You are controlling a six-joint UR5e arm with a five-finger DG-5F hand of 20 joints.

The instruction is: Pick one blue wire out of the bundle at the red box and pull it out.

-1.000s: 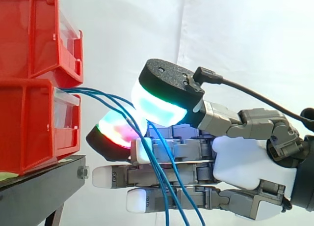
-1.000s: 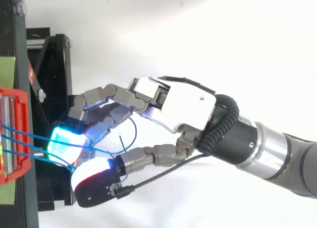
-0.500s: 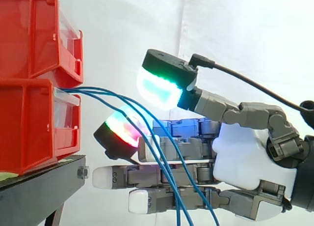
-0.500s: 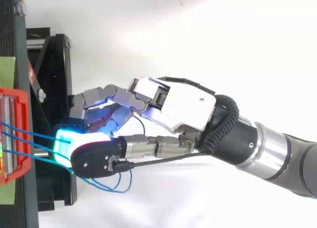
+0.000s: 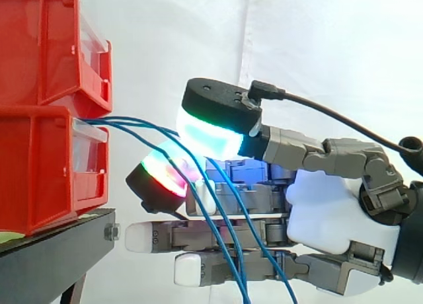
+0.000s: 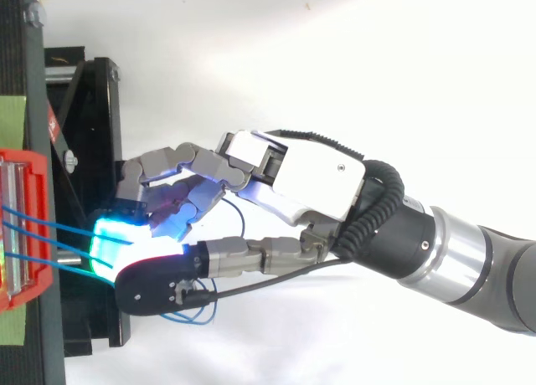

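Note:
Three blue wires point(image 5: 142, 129) leave the front of the lower red bin point(image 5: 39, 172), arc right and drop down across the hand point(image 5: 337, 218). They run between the green-cyan glowing thumb pad point(image 5: 205, 132) above and a red-green glowing fingertip point(image 5: 158, 178) below, which are closed together on them. The other fingers lie straight below, pointing at the bin. In the top view the wires point(image 6: 33, 230) reach from the bin point(image 6: 25, 163) to the pinch, under the hand point(image 6: 310, 180), and a blue loop hangs beneath the thumb.
A second red bin point(image 5: 39, 46) is stacked on the lower one. Both rest on a black stand point(image 5: 53, 258) whose frame point(image 6: 96, 109) lies close under the fingertips. A white curtain hangs behind.
The thumb was down a second ago, lifted off the wires half a second ago, and has come back down onto the glowing fingertip. The wires have shifted slightly to the right.

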